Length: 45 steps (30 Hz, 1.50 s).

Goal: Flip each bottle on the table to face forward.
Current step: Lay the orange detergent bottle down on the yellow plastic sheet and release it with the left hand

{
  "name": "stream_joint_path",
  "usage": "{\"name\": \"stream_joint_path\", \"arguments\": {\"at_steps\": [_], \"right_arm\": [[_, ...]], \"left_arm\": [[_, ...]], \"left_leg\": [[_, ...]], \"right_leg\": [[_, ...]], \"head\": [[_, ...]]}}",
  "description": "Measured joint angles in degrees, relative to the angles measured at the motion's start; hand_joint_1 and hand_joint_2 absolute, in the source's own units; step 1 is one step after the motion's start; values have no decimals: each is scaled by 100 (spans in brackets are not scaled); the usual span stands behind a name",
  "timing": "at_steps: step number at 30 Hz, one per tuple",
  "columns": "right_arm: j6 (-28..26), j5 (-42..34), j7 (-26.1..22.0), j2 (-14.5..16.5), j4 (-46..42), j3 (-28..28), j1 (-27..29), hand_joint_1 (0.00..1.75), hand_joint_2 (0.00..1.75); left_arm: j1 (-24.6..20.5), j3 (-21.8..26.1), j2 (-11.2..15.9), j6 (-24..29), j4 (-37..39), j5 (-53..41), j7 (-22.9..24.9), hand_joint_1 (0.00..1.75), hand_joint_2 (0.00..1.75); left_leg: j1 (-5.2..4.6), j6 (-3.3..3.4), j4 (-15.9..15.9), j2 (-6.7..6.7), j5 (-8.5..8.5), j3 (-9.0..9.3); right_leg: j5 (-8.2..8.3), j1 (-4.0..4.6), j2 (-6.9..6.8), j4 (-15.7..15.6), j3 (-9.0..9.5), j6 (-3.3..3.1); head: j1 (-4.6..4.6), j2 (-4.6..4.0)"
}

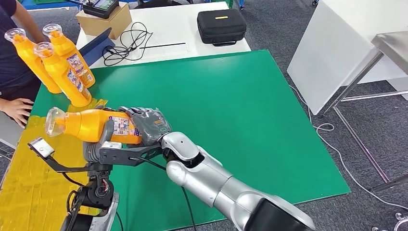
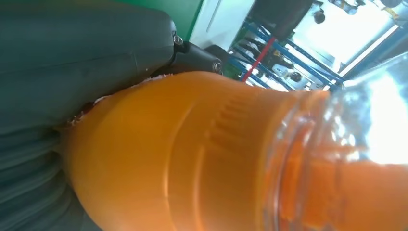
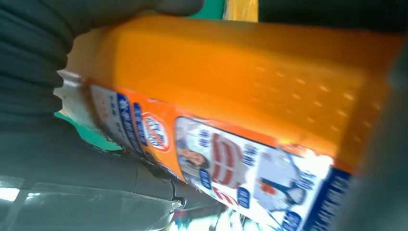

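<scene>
Above the yellow strip at the near left of the green mat [image 1: 250, 115], an orange plastic bottle with a clear cap [image 1: 86, 124] is held on its side in the air. It is gripped by the left hand [image 1: 103, 144], wrapped under it, and the right hand [image 1: 153, 124] is opened around its bottom end. Its paper label [image 3: 231, 163] is torn at one edge. The bottle could be dropped if the left hand is let go too soon. Three more orange bottles [image 1: 62, 67] are stood near, and could be knocked over. A person's hand [image 1: 17, 109] is rested close by and could be bumped.
</scene>
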Motion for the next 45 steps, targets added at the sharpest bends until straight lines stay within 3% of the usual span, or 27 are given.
{"name": "stream_joint_path", "arguments": {"at_steps": [1,7,13,16,24,32,35,42,45], "right_arm": [[118,-47,-89,0,-1,-74,26,0,0],[140,-379,-445,-43,33,-706,149,0,0],[-91,-793,-1260,-447,-223,-1770,496,0,0],[-48,-928,-1423,-610,-501,-2079,649,0,0],[149,-1208,-1540,-949,-1316,-2317,913,0,0],[167,-1227,-1540,-1058,-1547,-2327,965,0,0],[163,-1325,-1541,-1080,-1582,-2327,975,0,0],[173,-1666,-1566,-1158,-1820,-2325,1053,0,0],[312,-1848,-1677,-1125,-1853,-2305,1021,0,0]], "left_arm": [[26,20,7,5,-35,-36,-8,175,175],[53,129,63,70,-246,-598,-110,175,175],[84,481,226,-32,-243,-1024,-175,175,175],[82,622,308,-27,-140,-1150,-269,175,175],[17,888,664,384,178,-1745,-673,175,175],[-35,922,751,454,319,-1842,-711,175,175],[-66,918,797,1041,362,-2616,-986,175,175],[-421,837,1068,3320,1010,-6007,-1463,175,175],[-473,824,1192,3846,1457,-7342,-1515,175,175]], "left_leg": [[0,0,0,-1,0,0],[-1,1,0,-7,1,1],[-3,2,1,-14,2,0],[-3,2,1,-14,1,0],[0,0,1,-3,1,1],[0,1,1,-4,2,0],[0,1,1,-4,2,0],[1,1,0,-6,2,0],[1,0,-1,5,2,2]], "right_leg": [[0,0,0,0,0,0],[0,-1,-2,-1,2,0],[1,-4,-6,-1,5,1],[0,-3,-6,0,4,1],[0,2,-3,0,0,0],[1,0,-3,1,2,0],[1,-1,-3,0,1,0],[0,0,-3,2,3,0],[1,0,8,5,4,0]], "head": [[0,0],[0,0],[1,0],[1,0],[0,0],[1,0],[2,0],[1,0],[1,0]]}}
